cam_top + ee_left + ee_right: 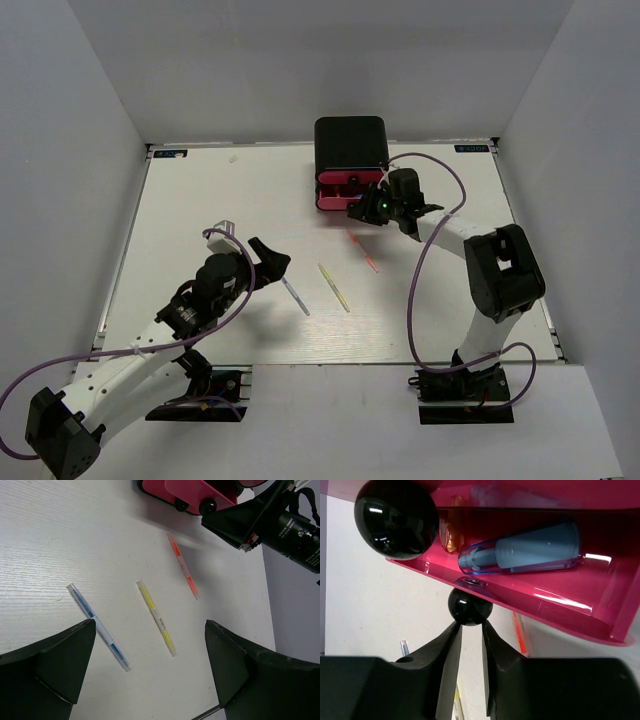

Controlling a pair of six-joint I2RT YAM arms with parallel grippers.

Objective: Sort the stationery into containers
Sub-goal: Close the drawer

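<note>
Three thin pens are recorded loose on the table [200,200], well apart from one another: a blue-grey pen [97,626], a yellow pen [156,617] and an orange pen [182,565], the orange one nearest the cabinet [350,140]. One pink drawer [560,597] is noted pulled out, with a blue marker [520,550] and an orange marker [451,530] lying inside. The right gripper [470,627] is set with its jaws almost together, their tips against a small black knob [469,607]; whether the knob is actually clamped cannot be told. The left gripper [275,255] is held wide apart above the pens, holding nothing. The step in hand is judged to be drawer handling by the right arm, sorting being partly done. Next, a pen is to be straddled squarely and pinched at mid-length, with a drawer left accessible
</note>
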